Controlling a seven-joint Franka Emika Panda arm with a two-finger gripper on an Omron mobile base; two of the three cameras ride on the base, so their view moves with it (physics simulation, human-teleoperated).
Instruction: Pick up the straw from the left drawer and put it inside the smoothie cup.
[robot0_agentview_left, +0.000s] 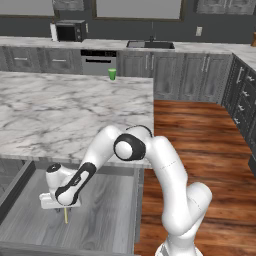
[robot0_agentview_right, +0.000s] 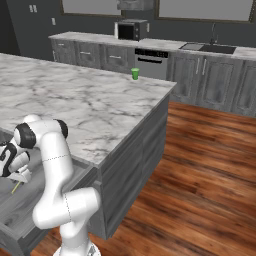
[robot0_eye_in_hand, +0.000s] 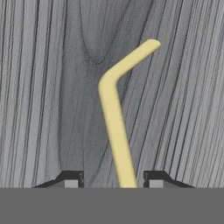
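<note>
The left drawer (robot0_agentview_left: 111, 212) (robot0_agentview_right: 26, 206) stands pulled out under the marble counter, and its flat grey floor (robot0_eye_in_hand: 183, 96) lies close under the hand. On it lies the straw (robot0_eye_in_hand: 114, 114) (robot0_agentview_left: 66, 215) (robot0_agentview_right: 15, 187), yellow and bent near its far end. My gripper (robot0_eye_in_hand: 113, 180) (robot0_agentview_left: 61, 207) (robot0_agentview_right: 19, 180) is down inside the drawer, straddling the straw's near end. Its two fingertips (robot0_eye_in_hand: 72, 178) stand a little apart from the straw on either side, so it is open. The green smoothie cup (robot0_agentview_left: 112, 74) (robot0_agentview_right: 135, 74) sits far off at the counter's back corner.
The marble island counter (robot0_agentview_left: 60, 115) overhangs the back of the drawer. The drawer's side walls (robot0_agentview_left: 17, 187) close in left and right. Along the far wall are a microwave (robot0_agentview_left: 69, 31), a sink (robot0_agentview_left: 150, 45) and grey cabinets. Wooden floor (robot0_agentview_left: 200, 145) lies to the right.
</note>
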